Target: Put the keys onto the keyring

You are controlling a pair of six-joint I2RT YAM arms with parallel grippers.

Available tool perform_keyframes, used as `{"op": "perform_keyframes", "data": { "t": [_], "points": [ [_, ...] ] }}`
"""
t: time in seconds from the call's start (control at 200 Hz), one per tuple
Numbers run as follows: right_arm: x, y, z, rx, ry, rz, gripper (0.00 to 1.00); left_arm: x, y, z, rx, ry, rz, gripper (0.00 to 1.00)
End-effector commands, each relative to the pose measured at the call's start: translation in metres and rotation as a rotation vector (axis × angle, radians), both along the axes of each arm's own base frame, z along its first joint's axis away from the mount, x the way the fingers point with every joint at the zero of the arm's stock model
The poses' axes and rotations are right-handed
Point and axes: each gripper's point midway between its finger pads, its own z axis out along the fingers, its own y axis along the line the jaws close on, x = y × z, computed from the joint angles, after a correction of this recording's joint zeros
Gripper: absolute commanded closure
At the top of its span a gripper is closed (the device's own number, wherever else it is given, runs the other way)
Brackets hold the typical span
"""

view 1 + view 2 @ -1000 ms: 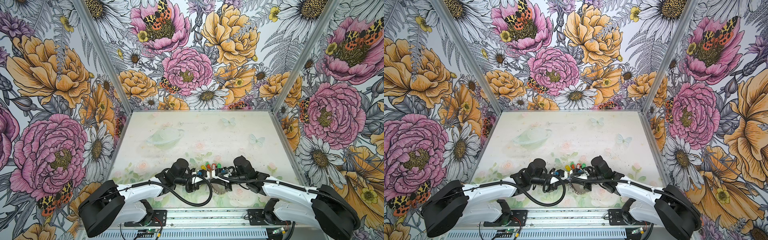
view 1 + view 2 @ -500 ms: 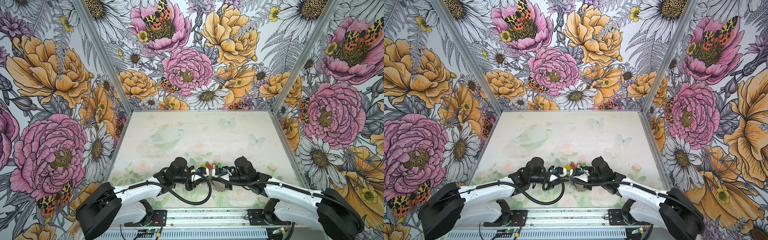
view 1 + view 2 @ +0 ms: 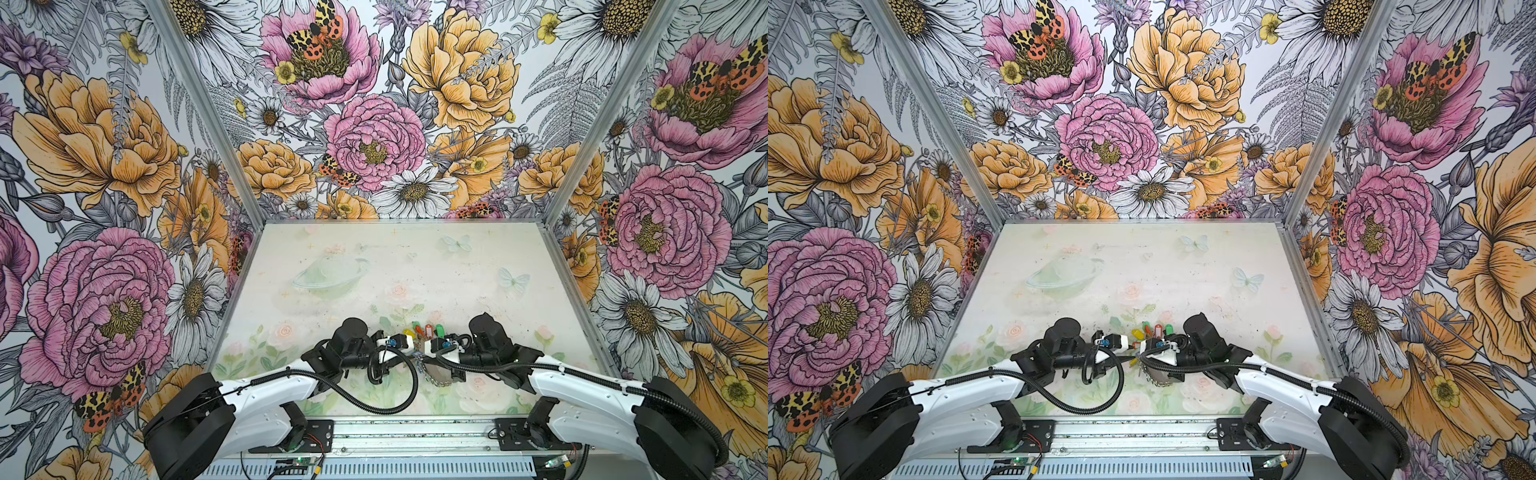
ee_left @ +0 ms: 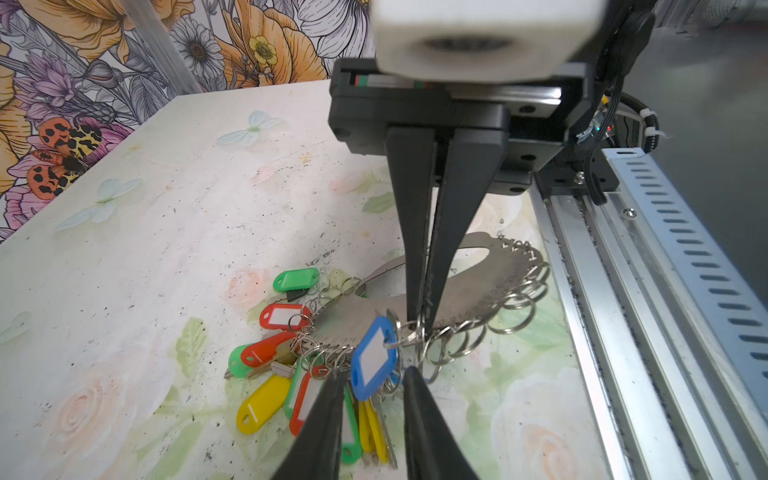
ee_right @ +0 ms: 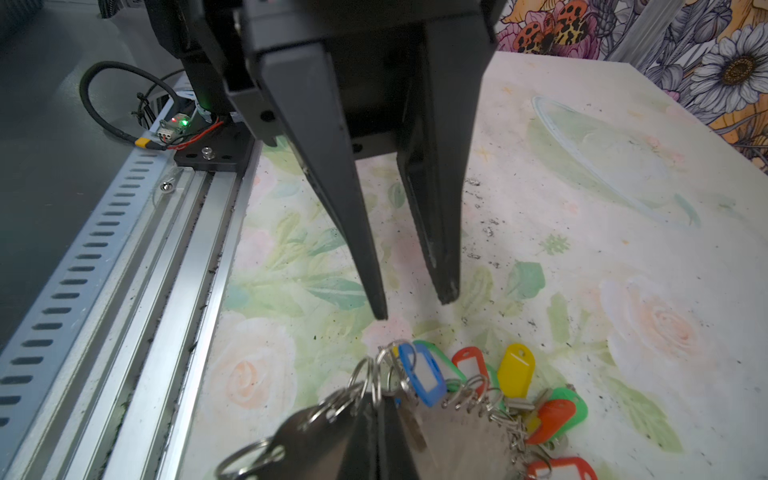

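Note:
The keyring (image 4: pixel 494 266) is a flat grey metal band fringed with silver rings, lifted off the mat near the table's front edge (image 3: pixel 436 376) (image 3: pixel 1160 378). My right gripper (image 4: pixel 419 326) (image 5: pixel 378 401) is shut on its ringed edge. Several keys (image 4: pixel 286 316) (image 5: pixel 515 365) (image 3: pixel 424 330) (image 3: pixel 1156 330) with red, green and yellow tags hang from its rings and spread onto the mat. A blue key (image 4: pixel 374 357) (image 5: pixel 424 378) hangs by its ring beside the right fingertips. My left gripper (image 4: pixel 374 374) (image 5: pixel 413 307) is open, its tips either side of the blue key and clear of it.
An aluminium rail (image 4: pixel 623 332) (image 5: pixel 145 291) runs along the table's front edge, close beside the keyring. A black cable loop (image 3: pixel 395 395) hangs under the left wrist. Floral walls (image 3: pixel 208 208) enclose the table on three sides.
My left gripper's jaws have opened from shut. Both arms have stayed almost in place, and the right gripper has kept its hold.

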Motion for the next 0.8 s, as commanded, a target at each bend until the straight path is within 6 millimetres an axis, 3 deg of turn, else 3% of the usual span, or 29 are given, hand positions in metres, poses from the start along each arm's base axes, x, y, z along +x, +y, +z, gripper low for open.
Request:
{"op": "perform_keyframes", "data": {
  "t": [0.0,0.676,0.791],
  "points": [
    [-0.009,0.011,0.017,0.055,-0.005,0.083,1.0,-0.004,-0.005,0.007,-0.022,-0.026,-0.034,0.72],
    [-0.007,0.015,0.017,0.066,0.005,0.092,1.0,-0.024,-0.016,0.0,-0.005,0.044,-0.151,0.7],
    [-0.007,0.015,0.016,0.065,0.008,0.089,1.0,-0.025,-0.018,-0.003,0.005,0.057,-0.159,0.74]
  ]
}}
